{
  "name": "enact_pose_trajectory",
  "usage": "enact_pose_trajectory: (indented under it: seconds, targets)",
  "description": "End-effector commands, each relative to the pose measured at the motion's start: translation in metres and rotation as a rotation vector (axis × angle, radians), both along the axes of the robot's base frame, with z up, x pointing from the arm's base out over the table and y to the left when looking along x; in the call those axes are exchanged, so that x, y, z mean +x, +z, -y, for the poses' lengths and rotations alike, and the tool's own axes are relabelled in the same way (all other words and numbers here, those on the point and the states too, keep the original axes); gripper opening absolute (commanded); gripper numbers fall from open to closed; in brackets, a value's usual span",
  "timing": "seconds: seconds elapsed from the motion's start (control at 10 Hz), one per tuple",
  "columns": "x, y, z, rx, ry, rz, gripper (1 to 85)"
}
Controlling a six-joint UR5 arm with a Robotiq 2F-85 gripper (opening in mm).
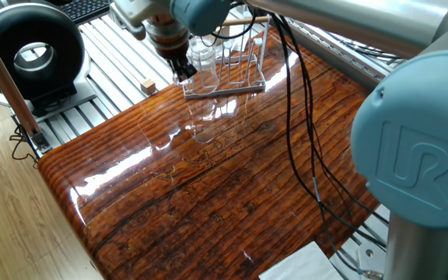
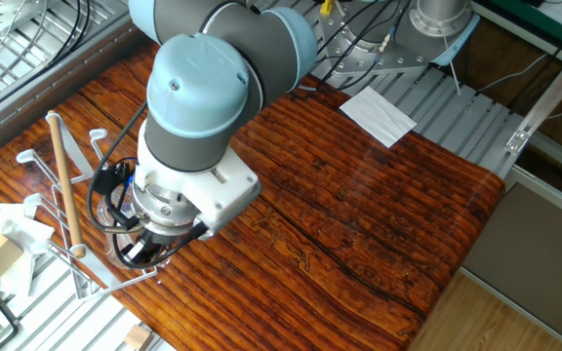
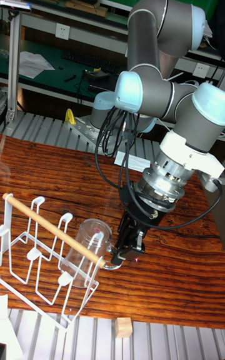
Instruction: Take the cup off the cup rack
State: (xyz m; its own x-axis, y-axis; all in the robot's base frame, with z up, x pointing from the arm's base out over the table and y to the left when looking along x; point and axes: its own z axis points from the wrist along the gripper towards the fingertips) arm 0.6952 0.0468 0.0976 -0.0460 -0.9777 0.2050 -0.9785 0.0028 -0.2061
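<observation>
clear cup (image 3: 89, 252) tilted on cup rack (image 3: 39, 260)

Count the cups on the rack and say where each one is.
1. The cup hangs tilted at the end of the cup rack nearest the gripper, just under the wooden dowel. The other pegs look bare, though the arm hides part of the rack in one view.

You have a black gripper (image 3: 127, 249) under a silver wrist, on an arm of grey tubes with pale blue joint caps. Just beside its fingertips, the cup (image 3: 89, 249) is clear and colourless. The cup rack (image 3: 37, 275) next to it is white wire with a pale wooden dowel. Beneath the gripper, the table (image 1: 208, 194) is glossy reddish-brown with dark grain stripes.
</observation>
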Motion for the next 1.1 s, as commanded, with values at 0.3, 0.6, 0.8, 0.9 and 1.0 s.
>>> enact_pose_trajectory:
  seconds: [0.3, 0.6, 0.8, 0.9, 1.0]
  targets:
    - [0.003, 0.028, 0.015, -0.01, 0.029, -0.029, 1.3]
    - [-0.002, 0.046, 0.017, -0.03, 0.008, -0.047, 1.3]
    - [-0.004, 0.058, 0.01, -0.034, -0.011, -0.052, 1.3]
    - [-0.003, 0.061, 0.008, -0.031, -0.01, -0.05, 1.3]
    - [-0.004, 0.068, 0.01, -0.045, -0.011, -0.05, 1.3]
